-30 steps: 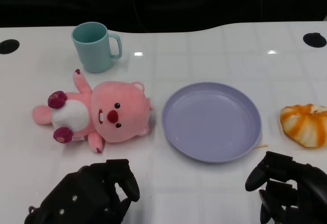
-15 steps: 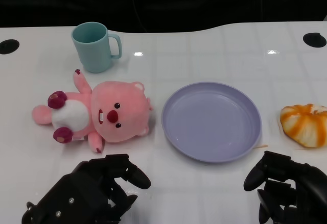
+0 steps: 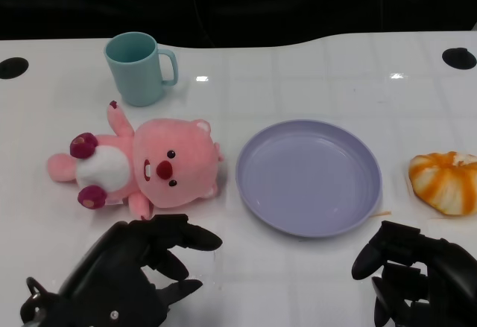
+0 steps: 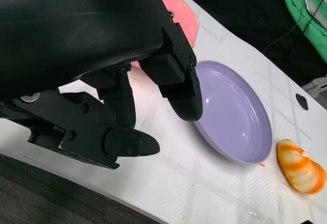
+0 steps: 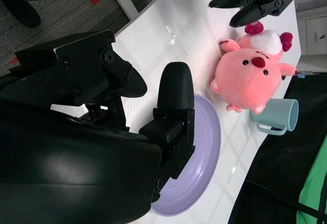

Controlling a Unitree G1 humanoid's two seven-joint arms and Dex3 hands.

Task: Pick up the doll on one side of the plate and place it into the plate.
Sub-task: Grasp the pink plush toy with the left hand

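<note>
One pink doll (image 3: 145, 167) is lying on the table (image 3: 313, 81) at nine o'clock of the single purple plate (image 3: 308, 176). One teal mug (image 3: 138, 68) is sitting at twelve o'clock of the doll. The left hand (image 3: 130, 271) is hovering at six o'clock of the doll, fingers spread and holding nothing. The right hand (image 3: 417, 275) is also empty, its fingers nearly closed.

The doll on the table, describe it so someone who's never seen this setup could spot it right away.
Start at the round lavender plate in the middle of the white table. On the robot's left of it, just off the rim and in front of the teal mug, lies the doll on its back. It is the only soft pink thing there: a plush animal with a white belly and dark magenta paws.
</note>
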